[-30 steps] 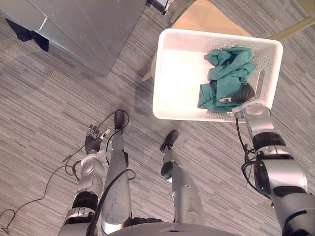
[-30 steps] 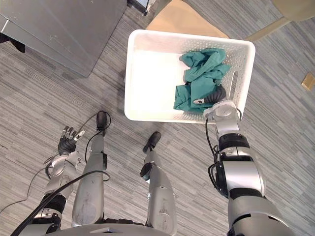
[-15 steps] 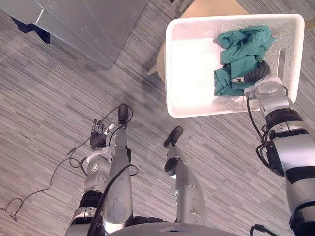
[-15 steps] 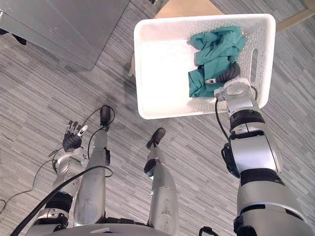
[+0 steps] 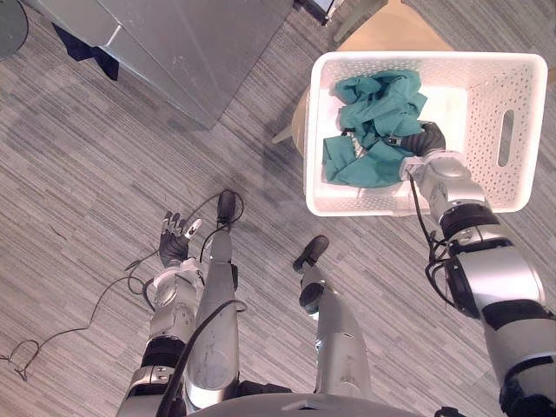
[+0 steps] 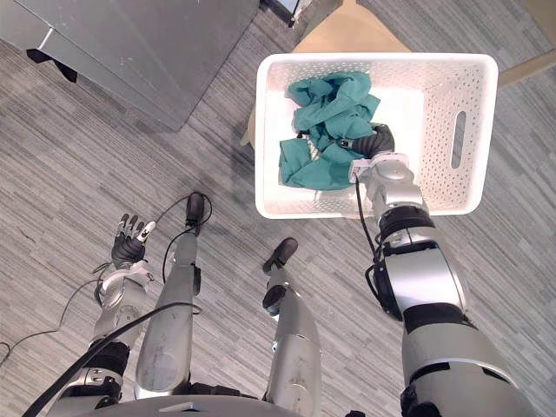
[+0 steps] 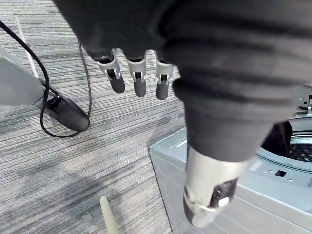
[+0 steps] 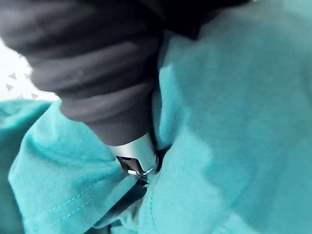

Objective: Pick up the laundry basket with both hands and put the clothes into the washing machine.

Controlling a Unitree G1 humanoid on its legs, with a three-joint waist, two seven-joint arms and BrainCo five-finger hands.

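The white laundry basket (image 5: pixel 521 104) rests on a tan wooden seat (image 5: pixel 382 35). Teal clothes (image 5: pixel 373 113) lie heaped inside the basket, against the wall nearest the grey washing machine (image 5: pixel 191 43). The right hand (image 5: pixel 426 139) is inside the basket, sunk into the clothes; whether it is clamped on the cloth cannot be told. The left hand (image 5: pixel 174 243) hangs well apart from the basket, low over the floor, fingers straight and spread, holding nothing
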